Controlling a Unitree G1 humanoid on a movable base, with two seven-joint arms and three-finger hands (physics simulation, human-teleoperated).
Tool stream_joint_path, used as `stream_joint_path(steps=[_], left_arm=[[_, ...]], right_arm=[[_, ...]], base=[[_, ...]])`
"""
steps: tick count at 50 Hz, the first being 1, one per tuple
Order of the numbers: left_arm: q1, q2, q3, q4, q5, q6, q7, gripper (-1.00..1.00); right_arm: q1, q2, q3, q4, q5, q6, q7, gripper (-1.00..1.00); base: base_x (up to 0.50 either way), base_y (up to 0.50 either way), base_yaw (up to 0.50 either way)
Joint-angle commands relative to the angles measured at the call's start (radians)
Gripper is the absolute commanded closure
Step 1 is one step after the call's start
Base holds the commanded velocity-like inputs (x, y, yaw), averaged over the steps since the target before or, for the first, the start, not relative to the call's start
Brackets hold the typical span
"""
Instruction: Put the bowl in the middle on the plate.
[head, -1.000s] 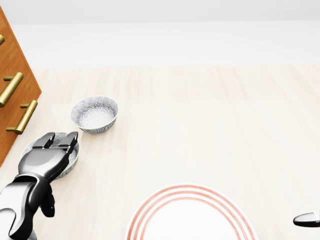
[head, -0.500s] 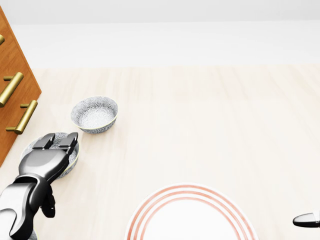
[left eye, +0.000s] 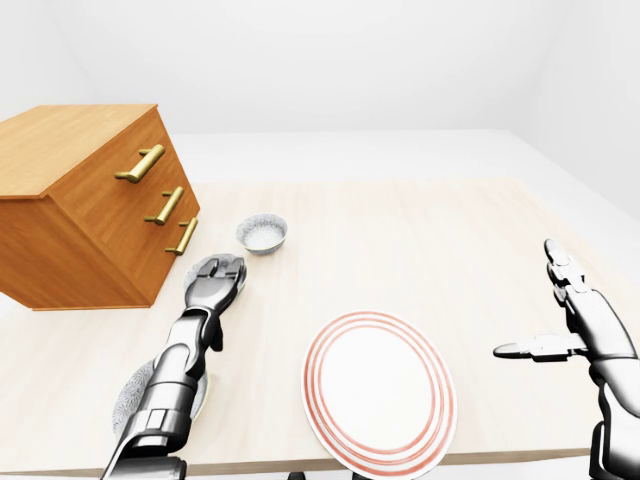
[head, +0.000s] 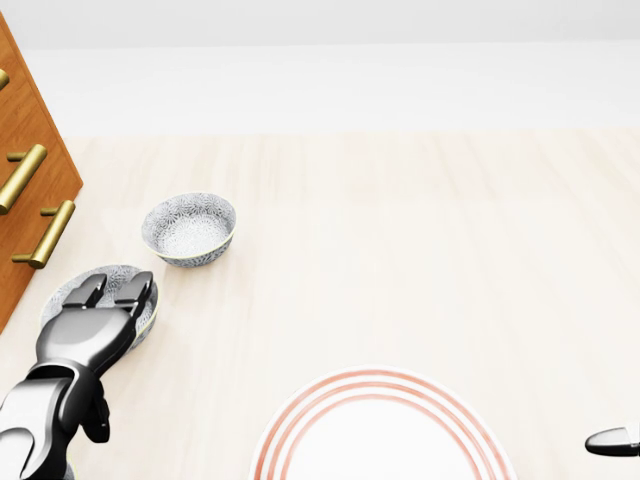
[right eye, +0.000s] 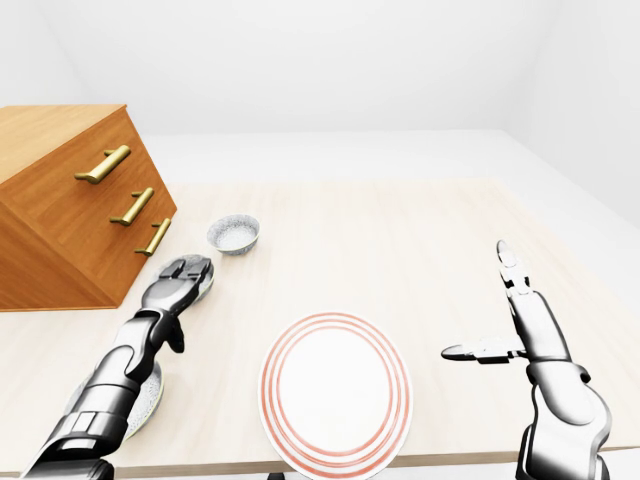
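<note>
Pale wooden table (head: 420, 250) carrying three patterned bowls in a row down its left side and one plate. Middle bowl (head: 75, 288) — the task's item — sits on the table near the left edge of the head view, just below and left of the far bowl (head: 189, 228), and is largely covered by the left hand (head: 88, 325). That hand lies over the bowl's rim with its fingers (head: 135, 290) stretched forward across the opening; whether they are closing on the rim cannot be told, and the bowl rests on the table surface. Near bowl (left eye: 135, 395) — partly hidden behind the left forearm, low at the left of the left-eye view. Plate (left eye: 378, 390), white with red rings, stands bare near the table's bottom edge, well apart from the middle bowl and to its right. Right hand (right eye: 515, 320) is held above the table's right side, fingers held close together, thumb pointing left, touching nothing. Wooden drawer chest (left eye: 85, 205) with brass handles stands at the table's left, beside the bowls.
</note>
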Motion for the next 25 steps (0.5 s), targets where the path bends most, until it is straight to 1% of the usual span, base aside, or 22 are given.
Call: stream_joint_path(steps=[1, 5, 7, 9, 12, 15, 18, 25], left_arm=[[0.021, -0.003, -0.008, 0.038, -0.002, -0.001, 0.067, -1.00], [0.016, -0.002, -0.010, 0.047, -0.002, 0.000, 0.078, -1.00], [0.010, -0.005, -0.014, 0.069, 0.000, -0.004, 0.110, -1.00], [0.012, -0.008, -0.014, 0.066, -0.004, -0.002, 0.124, -1.00], [-0.009, -0.004, -0.017, 0.106, -0.006, -0.011, 0.163, -1.00], [-0.012, 0.001, -0.018, 0.100, -0.010, -0.013, 0.165, -1.00], [0.001, 0.001, -0.014, 0.054, -0.012, -0.004, 0.140, -1.00], [0.009, -0.003, -0.010, 0.029, -0.007, -0.002, 0.128, -1.00]], right_arm=[[0.000, 0.001, 0.000, 0.003, -0.002, 0.000, 0.001, -1.00], [0.000, 0.000, 0.001, 0.004, -0.001, 0.000, 0.001, -1.00], [-0.001, -0.001, 0.002, 0.006, -0.002, 0.000, 0.001, -1.00], [0.000, -0.001, 0.002, 0.003, -0.002, 0.000, 0.002, -1.00], [0.000, 0.001, 0.002, 0.005, -0.004, 0.000, 0.002, -1.00], [0.000, 0.000, 0.005, 0.001, -0.007, 0.000, 0.003, -1.00], [0.001, 0.002, 0.006, 0.007, -0.007, 0.000, 0.003, -1.00], [0.002, 0.001, 0.007, 0.011, -0.008, 0.000, 0.003, -1.00]], base=[[0.00, 0.00, 0.00], [0.00, 0.00, 0.00], [0.00, 0.00, 0.00], [0.00, 0.00, 0.00], [0.00, 0.00, 0.00], [0.00, 0.00, 0.00], [0.00, 0.00, 0.00], [0.00, 0.00, 0.00]])
